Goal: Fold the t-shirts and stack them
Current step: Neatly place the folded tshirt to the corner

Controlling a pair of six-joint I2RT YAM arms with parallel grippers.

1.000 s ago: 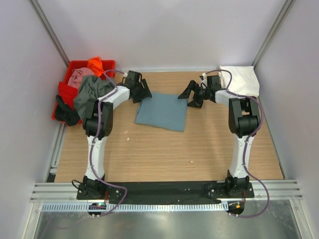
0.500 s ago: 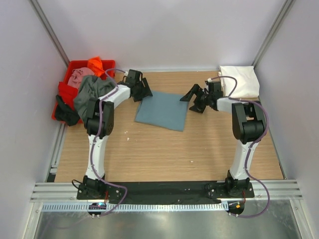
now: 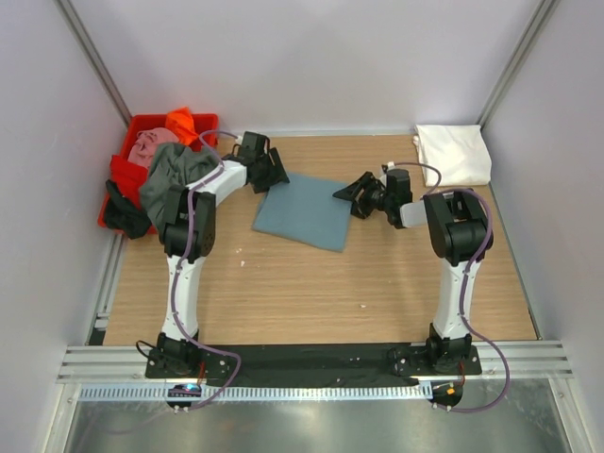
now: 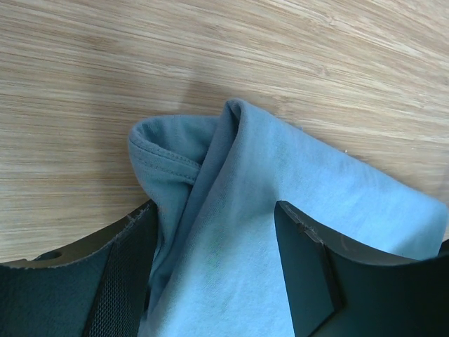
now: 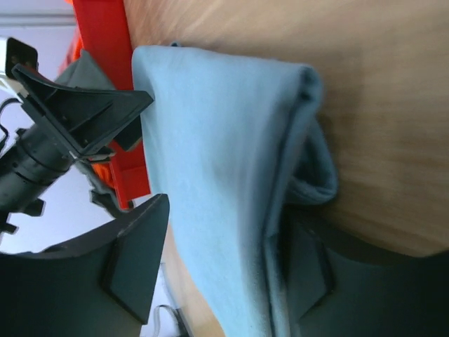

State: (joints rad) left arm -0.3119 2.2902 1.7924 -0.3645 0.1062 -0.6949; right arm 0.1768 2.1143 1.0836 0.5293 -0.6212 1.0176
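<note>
Folded dusty teal-blue cloth t-shirt point(image 3: 304, 209) lies flat mid wooden desk point(image 3: 311, 283). L pincer point(image 3: 276, 177) at its 11 o'clock corner, R pincer point(image 3: 345, 200) at its 3 o'clock edge, both spread, straddling the cloth, not pinching

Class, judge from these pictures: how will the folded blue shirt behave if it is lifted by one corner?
Probably floppy: the blue shirt is thin cloth, and its layers curl loosely at the corner. Lifted by one corner, the fold would likely sag open. It looks light, and should slide on the smooth table rather than roll.
</note>
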